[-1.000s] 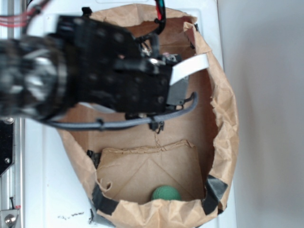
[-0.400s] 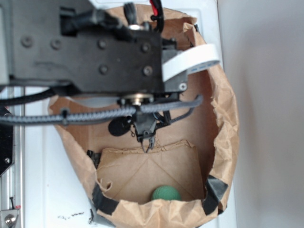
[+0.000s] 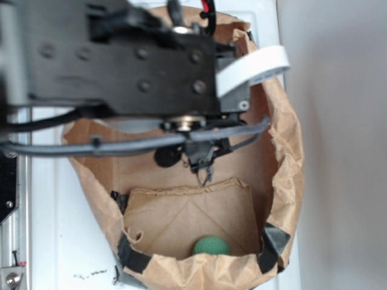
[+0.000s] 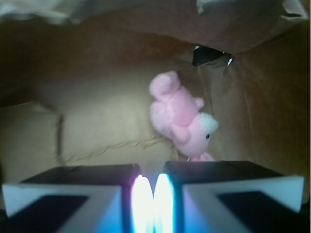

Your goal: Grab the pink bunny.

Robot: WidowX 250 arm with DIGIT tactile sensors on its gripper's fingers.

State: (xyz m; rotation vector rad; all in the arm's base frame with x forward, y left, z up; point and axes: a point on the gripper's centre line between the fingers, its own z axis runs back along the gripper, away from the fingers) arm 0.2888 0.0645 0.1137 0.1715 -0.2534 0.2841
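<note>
Brown paper bag [image 3: 284, 157] walls surround the untouched pink bunny [image 4: 181, 116], lying at one o'clock of the pressed-together pincer [image 4: 153, 194]; grasping remains.

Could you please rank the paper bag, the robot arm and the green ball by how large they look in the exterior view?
1. Bag and arm: both large, but the arm sits nearer the camera and hides part of the bag, so I won't rank them.
2. Ball: clearly smallest, partly hidden by the bag's rim.
</note>
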